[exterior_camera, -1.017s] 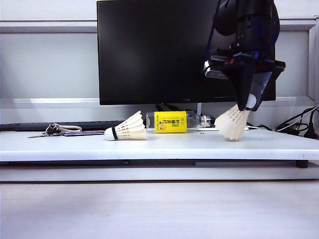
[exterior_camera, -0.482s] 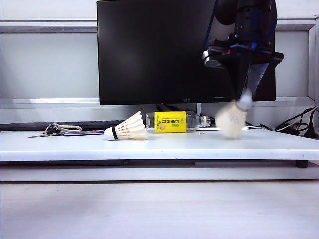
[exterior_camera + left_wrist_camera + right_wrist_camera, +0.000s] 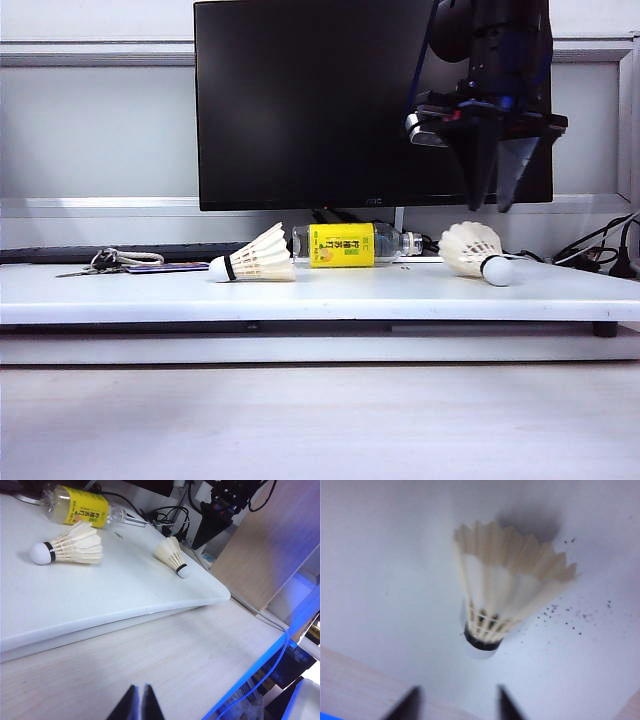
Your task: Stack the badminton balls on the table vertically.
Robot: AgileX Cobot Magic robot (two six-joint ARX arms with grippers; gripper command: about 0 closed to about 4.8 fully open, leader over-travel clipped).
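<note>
Exterior view: you see the table (image 3: 300, 295) with both badminton balls lying on their sides, well apart, not stacked. The left shuttlecock (image 3: 255, 258) lies with its cork tip pointing left and its feathers toward a clear bottle (image 3: 350, 244) with a yellow label, which lies flat just behind it. The right shuttlecock (image 3: 472, 251) lies near the right end of the table, cork tip toward the camera and a little right. The right gripper (image 3: 495, 200) hangs above that shuttlecock, pointing down, clear of it, with its two fingers parted and nothing between them. A black monitor (image 3: 320, 100) fills the back. A bunch of keys (image 3: 110, 262) lies at the far left of the table, and cables (image 3: 600, 250) trail at the far right.

Left wrist view: you look across a pale wooden surface toward the table's front edge. The left gripper (image 3: 139, 703) sits low over the wood, off the table, its jaws pressed together on nothing. Both shuttlecocks and the bottle show beyond it, far from the gripper.

Right wrist view: you look straight down on the right shuttlecock (image 3: 505, 585), blurred, flat on the white tabletop, cork tip toward the gripper. The right gripper (image 3: 457, 702) shows two dark fingertips (image 3: 410, 702) spread wide, neither touching the shuttlecock. Small dark specks (image 3: 570, 617) dot the tabletop beside the feathers.
</note>
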